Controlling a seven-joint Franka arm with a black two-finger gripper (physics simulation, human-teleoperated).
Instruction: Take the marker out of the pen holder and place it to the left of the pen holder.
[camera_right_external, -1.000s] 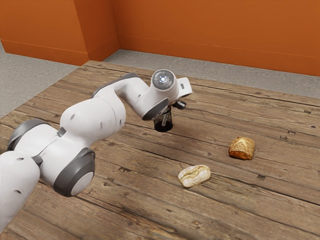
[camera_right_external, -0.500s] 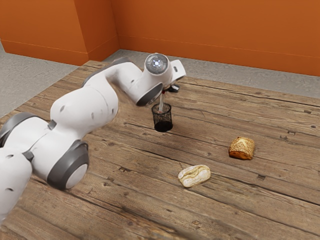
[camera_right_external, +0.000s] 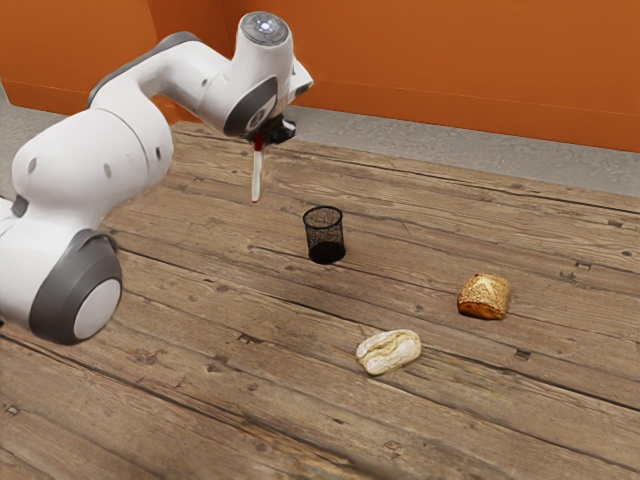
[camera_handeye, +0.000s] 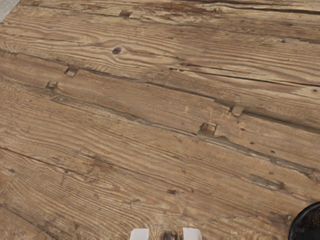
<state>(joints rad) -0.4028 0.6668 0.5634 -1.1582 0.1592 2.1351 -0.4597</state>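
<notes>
The gripper (camera_right_external: 267, 134) grasps the marker (camera_right_external: 257, 176) above the wooden table (camera_right_external: 190, 240), holding it nearly upright, red end up and pale end pointing down. The marker hangs clear of the pen holder (camera_right_external: 324, 235), off toward the exterior view's left. The black mesh holder stands upright on the boards, apart from the marker; its dark rim (camera_handeye: 296, 220) also appears in the wrist view, off to one side of the gripper. Farther out, toward the exterior view's right, lie a pale loaf (camera_right_external: 389, 352) and a browner roll (camera_right_external: 484, 297), near each other but not touching. An orange wall (camera_right_external: 430, 60) rises beyond a gray floor (camera_right_external: 400, 140).
</notes>
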